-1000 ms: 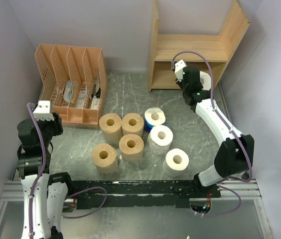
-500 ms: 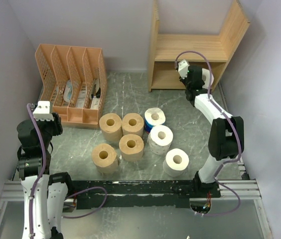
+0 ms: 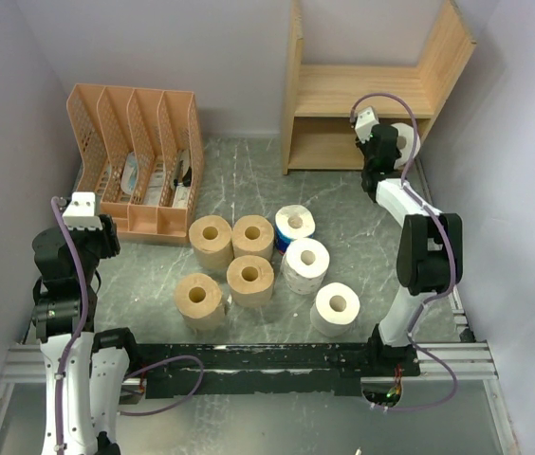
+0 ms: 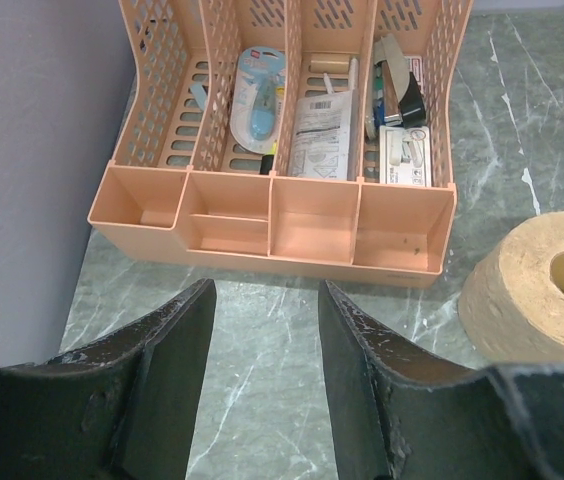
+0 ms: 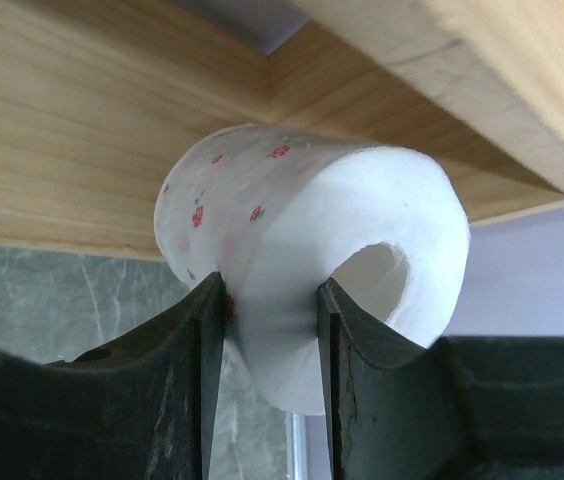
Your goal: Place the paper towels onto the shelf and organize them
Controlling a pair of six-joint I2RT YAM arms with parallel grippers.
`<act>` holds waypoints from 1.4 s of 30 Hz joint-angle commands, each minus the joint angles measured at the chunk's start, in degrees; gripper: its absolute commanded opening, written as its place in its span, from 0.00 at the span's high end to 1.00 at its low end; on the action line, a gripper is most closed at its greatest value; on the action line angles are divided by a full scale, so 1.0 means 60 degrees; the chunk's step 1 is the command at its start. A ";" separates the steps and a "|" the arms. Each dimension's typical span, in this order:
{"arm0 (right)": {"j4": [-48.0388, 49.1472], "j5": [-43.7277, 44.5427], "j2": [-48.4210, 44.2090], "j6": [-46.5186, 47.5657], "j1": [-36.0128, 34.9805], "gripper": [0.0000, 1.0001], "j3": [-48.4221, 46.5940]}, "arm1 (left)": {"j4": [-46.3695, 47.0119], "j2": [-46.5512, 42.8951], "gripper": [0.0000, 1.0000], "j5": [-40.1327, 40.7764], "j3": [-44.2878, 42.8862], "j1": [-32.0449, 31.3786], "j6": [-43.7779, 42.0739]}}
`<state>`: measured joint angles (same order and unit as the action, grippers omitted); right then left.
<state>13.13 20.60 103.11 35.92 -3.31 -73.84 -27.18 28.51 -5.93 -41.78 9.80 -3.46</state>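
Note:
My right gripper is shut on a white paper towel roll with small red flecks. It holds the roll on its side at the right end of the wooden shelf's lower tier, just under the upper board. In the top view the held roll is by the shelf's right side panel. Four tan rolls and three white rolls, one with blue marking, stand on the table. My left gripper is open and empty above the table; a tan roll is to its right.
An orange-pink four-slot file organizer with stationery stands at the back left, just ahead of my left gripper in the left wrist view. Grey walls close in both sides. The black rail runs along the near edge.
My right arm has moved right along the shelf front with the white roll, bringing it to the right end of the lower tier. The left arm has not moved.

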 commanded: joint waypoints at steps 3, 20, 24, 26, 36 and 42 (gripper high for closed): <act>0.1617 0.0026 0.0567 -0.0379 0.0063 1.00 -0.0221 | 0.0384 -0.0021 0.44 0.0151 0.0095 -0.0027 -0.0037; 0.3217 0.0520 0.0729 -0.0345 0.0083 0.53 -0.0346 | 0.0414 -0.0002 0.44 0.0021 0.0108 -0.0046 -0.0038; 0.3373 0.0421 0.0615 -0.0418 0.0083 0.43 -0.0276 | 0.0412 -0.0010 0.44 -0.0003 0.0123 -0.0049 -0.0038; 0.3358 0.0406 0.0637 -0.0449 0.0095 0.43 -0.0301 | 0.0414 -0.0007 0.44 0.0009 0.0132 -0.0042 -0.0038; 0.4158 0.2204 -0.1283 -0.0656 -0.0798 0.02 0.0971 | 0.0414 -0.0016 0.44 -0.0021 0.0124 -0.0027 -0.0038; -0.2698 0.4905 -0.4379 -0.4017 -0.5383 0.00 0.0433 | 0.0442 -0.0018 0.48 0.0490 0.0103 0.0045 -0.0028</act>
<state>23.81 40.95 87.35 31.31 -20.32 -66.46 -26.79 28.56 -5.56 -41.45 9.91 -3.49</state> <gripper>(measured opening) 0.999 0.533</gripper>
